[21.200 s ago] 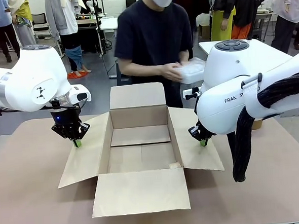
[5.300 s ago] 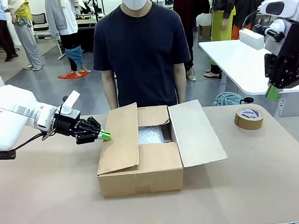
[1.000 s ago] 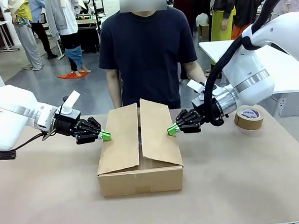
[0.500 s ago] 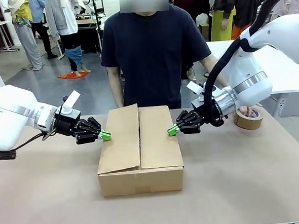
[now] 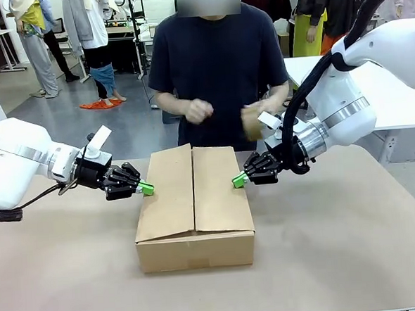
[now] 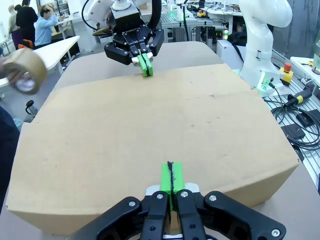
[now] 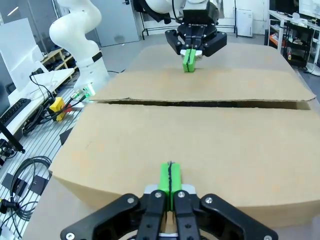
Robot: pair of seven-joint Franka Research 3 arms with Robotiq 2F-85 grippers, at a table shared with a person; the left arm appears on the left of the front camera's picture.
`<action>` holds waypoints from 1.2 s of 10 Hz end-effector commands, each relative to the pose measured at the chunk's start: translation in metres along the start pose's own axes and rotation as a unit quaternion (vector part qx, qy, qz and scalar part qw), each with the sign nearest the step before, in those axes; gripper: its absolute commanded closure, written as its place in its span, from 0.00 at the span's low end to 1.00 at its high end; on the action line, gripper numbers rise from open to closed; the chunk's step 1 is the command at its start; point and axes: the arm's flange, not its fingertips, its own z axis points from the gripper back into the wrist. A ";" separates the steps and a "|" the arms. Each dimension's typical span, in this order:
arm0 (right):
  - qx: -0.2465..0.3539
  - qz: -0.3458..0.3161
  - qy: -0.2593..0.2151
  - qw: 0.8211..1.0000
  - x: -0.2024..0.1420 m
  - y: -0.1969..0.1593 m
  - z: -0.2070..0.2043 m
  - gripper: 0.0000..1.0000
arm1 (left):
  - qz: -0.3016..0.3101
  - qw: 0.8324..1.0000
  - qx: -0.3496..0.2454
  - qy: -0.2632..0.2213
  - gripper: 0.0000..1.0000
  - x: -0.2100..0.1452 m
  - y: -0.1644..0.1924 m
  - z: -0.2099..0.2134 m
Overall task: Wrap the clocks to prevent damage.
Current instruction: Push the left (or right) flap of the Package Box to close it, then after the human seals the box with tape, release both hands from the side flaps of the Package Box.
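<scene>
Jaws pressed together, the left gripper (image 5: 147, 189) and right gripper (image 5: 239, 181) touch opposite flaps of the closed brown cardboard box (image 5: 194, 220) mid-table. Left wrist view catches a hand-held brown tape roll (image 6: 22, 70); gripper lettering is unreadable.

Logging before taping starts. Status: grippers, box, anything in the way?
Left gripper shut, tip at left flap. Right gripper shut, tip at right flap. Cardboard box flaps down, seam untaped. Person's hand holds tape roll beyond the box.
</scene>
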 end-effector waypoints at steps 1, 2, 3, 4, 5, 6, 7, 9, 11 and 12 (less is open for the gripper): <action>-0.004 -0.002 0.000 1.000 -0.004 0.000 -0.002 0.99 | 0.001 1.000 -0.002 0.001 1.00 -0.001 0.000 -0.003; -0.004 -0.002 0.000 1.000 -0.004 0.000 -0.002 0.99 | 0.001 1.000 -0.002 0.001 1.00 -0.001 0.000 -0.003; -0.004 -0.002 0.000 1.000 -0.004 0.000 -0.002 0.99 | 0.001 1.000 -0.002 0.001 1.00 -0.001 0.000 -0.003; -0.004 -0.002 0.000 1.000 -0.004 0.000 -0.002 0.99 | 0.001 1.000 -0.002 0.001 1.00 -0.001 0.000 -0.003; -0.004 -0.002 0.000 1.000 -0.004 0.000 -0.002 0.99 | 0.001 1.000 -0.002 0.001 1.00 -0.001 0.000 -0.003; -0.004 -0.002 0.000 1.000 -0.004 0.000 -0.002 0.99 | 0.001 1.000 -0.002 0.001 1.00 -0.001 0.000 -0.003; -0.004 -0.002 0.000 1.000 -0.004 0.000 -0.002 0.99 | 0.001 1.000 -0.002 0.001 1.00 -0.001 0.000 -0.003; -0.004 -0.002 0.000 1.000 -0.004 0.000 -0.002 0.99 | 0.001 1.000 -0.002 0.001 1.00 -0.001 0.000 -0.003; -0.004 -0.002 0.000 1.000 -0.004 0.000 -0.002 0.99 | 0.001 1.000 -0.002 0.001 1.00 -0.001 0.000 -0.003; -0.004 -0.002 0.000 1.000 -0.004 0.000 -0.002 0.99 | 0.001 1.000 -0.002 0.001 1.00 -0.001 0.000 -0.003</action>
